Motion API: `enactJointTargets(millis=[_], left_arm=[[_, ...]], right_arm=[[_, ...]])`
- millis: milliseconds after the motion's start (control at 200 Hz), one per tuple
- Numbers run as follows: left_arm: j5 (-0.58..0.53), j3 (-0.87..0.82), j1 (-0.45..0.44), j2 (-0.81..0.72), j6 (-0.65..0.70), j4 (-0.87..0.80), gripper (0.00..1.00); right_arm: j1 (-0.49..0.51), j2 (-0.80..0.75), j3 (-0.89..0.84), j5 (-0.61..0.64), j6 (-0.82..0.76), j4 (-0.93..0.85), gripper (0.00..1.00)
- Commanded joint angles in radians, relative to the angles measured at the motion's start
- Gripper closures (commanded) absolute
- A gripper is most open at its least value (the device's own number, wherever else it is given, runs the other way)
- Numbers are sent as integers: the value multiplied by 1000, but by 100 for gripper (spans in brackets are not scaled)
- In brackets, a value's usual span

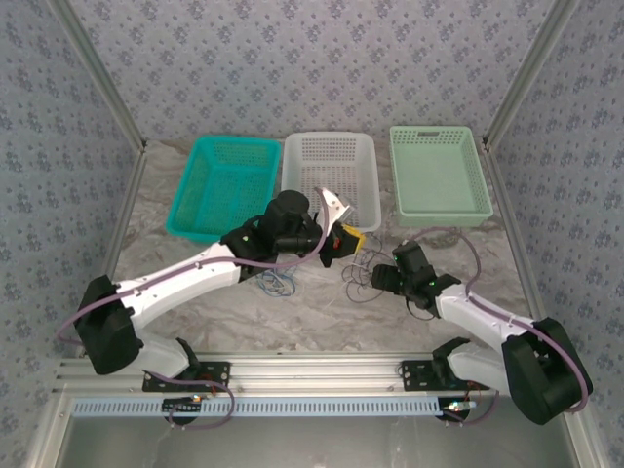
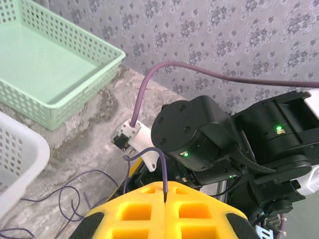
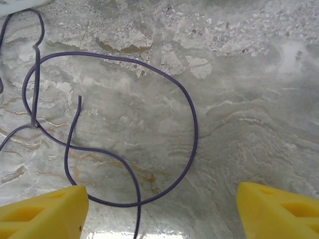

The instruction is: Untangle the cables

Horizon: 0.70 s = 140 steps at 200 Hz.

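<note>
Reading left gripper [image 2: 164, 195] as clenched on dark purple cable [image 2: 162, 167]: yellow fingers [image 2: 134, 215] pressed flat together, cable pinched in the seam, rising out and bending over to the left. In top view, sitting mid-table, right at near rim of white basket [image 1: 336, 161].

Seeing more dark purple cable slack on marble table [image 3: 259, 109], looped between the two wrists.

Reading right gripper [image 3: 159, 219] as released: fingers spread wide, pointed down at tabletop, straddling near arc of one big self-crossing loop, free end lying inside it. Left finger just beside that arc; cannot tell contact.

Spotting blue cable [image 1: 279, 286] bunched beside left forearm, left of the purple loops.

Edges:
- Far: teal basket [image 1: 229, 171], white basket, pale green basket [image 1: 437, 171] in a row, left to right, rims close together.
- Near: aluminium rail [image 1: 312, 369] across the arm bases.
- Sides: patterned walls closing in toward the far end.

Room:
- Tight around left gripper, with right arm's black wrist [image 2: 209, 134] close behind the fingers in left wrist view.
- Open marble right of the loop in right wrist view.
- Open marble between grippers and near rail in top view.
</note>
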Motion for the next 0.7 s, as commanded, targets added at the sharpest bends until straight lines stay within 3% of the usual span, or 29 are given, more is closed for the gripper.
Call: enactJointTargets(millis=[0,210,510,695], left_arm=[[-17,3,-5,-29,29,-3,98],[-59,-13,-5,-49,40,-4,97],[-97,-29,-2,10,31,2,95],[-100,-10,6,69,11,8,96]], right_arm=[[10,-31,36,39,13,-53,20],[8,-107,45,99,23,-149,20],[17,-349,77,-5,60,-169,14],[12,-379,105,-126,75,-148,10]])
